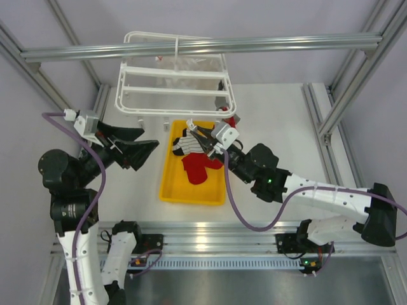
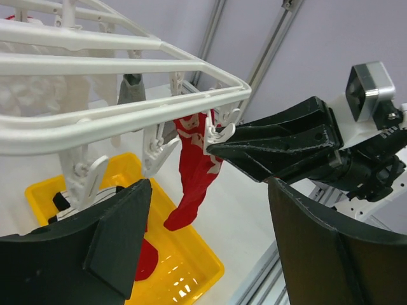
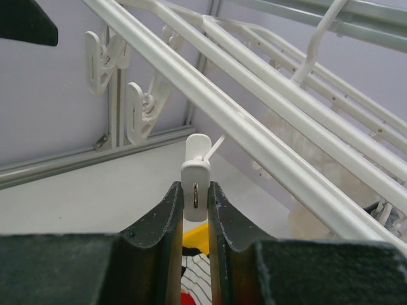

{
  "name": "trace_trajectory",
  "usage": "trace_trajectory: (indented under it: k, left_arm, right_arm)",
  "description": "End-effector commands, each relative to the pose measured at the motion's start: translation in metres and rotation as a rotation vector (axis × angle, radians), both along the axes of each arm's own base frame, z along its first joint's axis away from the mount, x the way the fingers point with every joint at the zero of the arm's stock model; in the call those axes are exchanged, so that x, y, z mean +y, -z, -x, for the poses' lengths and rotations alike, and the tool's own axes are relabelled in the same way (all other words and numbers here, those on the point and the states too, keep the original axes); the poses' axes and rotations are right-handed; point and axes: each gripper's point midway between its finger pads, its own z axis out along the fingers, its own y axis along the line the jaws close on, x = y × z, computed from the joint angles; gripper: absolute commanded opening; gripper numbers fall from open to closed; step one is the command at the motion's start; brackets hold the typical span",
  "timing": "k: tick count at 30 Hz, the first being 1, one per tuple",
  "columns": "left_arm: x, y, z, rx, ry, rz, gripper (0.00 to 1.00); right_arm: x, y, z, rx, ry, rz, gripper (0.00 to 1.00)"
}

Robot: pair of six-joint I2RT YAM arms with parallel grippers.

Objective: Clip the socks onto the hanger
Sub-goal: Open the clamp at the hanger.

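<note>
One red sock (image 2: 194, 168) was clipped to the white plastic hanger (image 2: 95, 117), other socks (image 1: 198, 166) left below; right claw (image 3: 194, 190) was clamped on a white clip (image 3: 195, 170), left claw (image 2: 210, 190) apart

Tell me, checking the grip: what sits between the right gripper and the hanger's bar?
A white clip, pinched by the right gripper; right wrist view.

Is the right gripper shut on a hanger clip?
Shut: in the right wrist view the right gripper pinches a small white plastic clip between its jaws.
</note>
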Motion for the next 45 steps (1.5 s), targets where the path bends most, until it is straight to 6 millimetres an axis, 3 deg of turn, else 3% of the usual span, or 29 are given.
trace_trajectory:
  k: [1, 12, 16, 21, 25, 27, 30, 31, 33, 34, 36, 40, 41, 42, 45]
  left_arm:
    - [-0.009, -0.031, 0.013, -0.106, 0.077, -0.013, 0.79]
    - [-0.015, -0.031, 0.002, 0.021, 0.178, 0.028, 0.76]
    - [-0.011, -0.050, -0.015, 0.014, 0.158, 0.010, 0.74]
    - [-0.015, -0.063, -0.019, 0.026, 0.200, 0.018, 0.74]
    - [-0.013, -0.066, -0.042, 0.034, 0.180, 0.018, 0.73]
    - [-0.013, -0.082, -0.048, 0.022, 0.160, 0.029, 0.73]
    - [-0.020, -0.086, -0.071, 0.044, 0.140, 0.001, 0.72]
    - [-0.037, -0.087, -0.068, 0.040, 0.178, -0.014, 0.72]
    - [-0.049, -0.088, -0.078, 0.028, 0.158, -0.060, 0.72]
    - [-0.065, -0.089, -0.070, 0.024, 0.209, -0.064, 0.73]
    - [-0.073, -0.085, -0.075, 0.014, 0.205, -0.080, 0.73]
    - [-0.098, -0.073, -0.058, -0.032, 0.223, -0.148, 0.69]
    - [-0.103, -0.060, -0.056, -0.014, 0.235, -0.167, 0.67]
    - [-0.101, -0.061, -0.043, -0.035, 0.249, -0.168, 0.66]
    - [-0.099, -0.044, -0.028, -0.043, 0.274, -0.166, 0.60]
  right_arm:
    - [0.004, -0.018, 0.014, 0.009, -0.098, -0.008, 0.00]
    - [0.015, -0.013, 0.017, 0.028, -0.166, 0.059, 0.00]
    - [0.017, -0.014, 0.016, 0.033, -0.168, 0.061, 0.00]
    - [0.021, -0.009, 0.009, 0.065, -0.162, 0.072, 0.00]
    - [0.022, -0.005, -0.001, 0.102, -0.148, 0.065, 0.00]
    - [0.023, -0.006, -0.002, 0.109, -0.148, 0.064, 0.00]
    - [0.024, -0.005, -0.004, 0.111, -0.147, 0.068, 0.00]
    - [0.024, -0.004, -0.004, 0.113, -0.144, 0.070, 0.00]
    - [0.025, -0.001, -0.005, 0.120, -0.141, 0.077, 0.00]
    - [0.024, 0.000, -0.006, 0.122, -0.136, 0.077, 0.00]
    - [0.023, 0.000, -0.007, 0.128, -0.132, 0.075, 0.00]
    - [0.019, 0.002, -0.011, 0.141, -0.123, 0.068, 0.00]
    - [0.017, 0.002, -0.009, 0.139, -0.130, 0.066, 0.00]
    - [0.016, 0.002, -0.008, 0.136, -0.137, 0.065, 0.00]
    - [0.013, 0.000, -0.004, 0.105, -0.157, 0.059, 0.00]
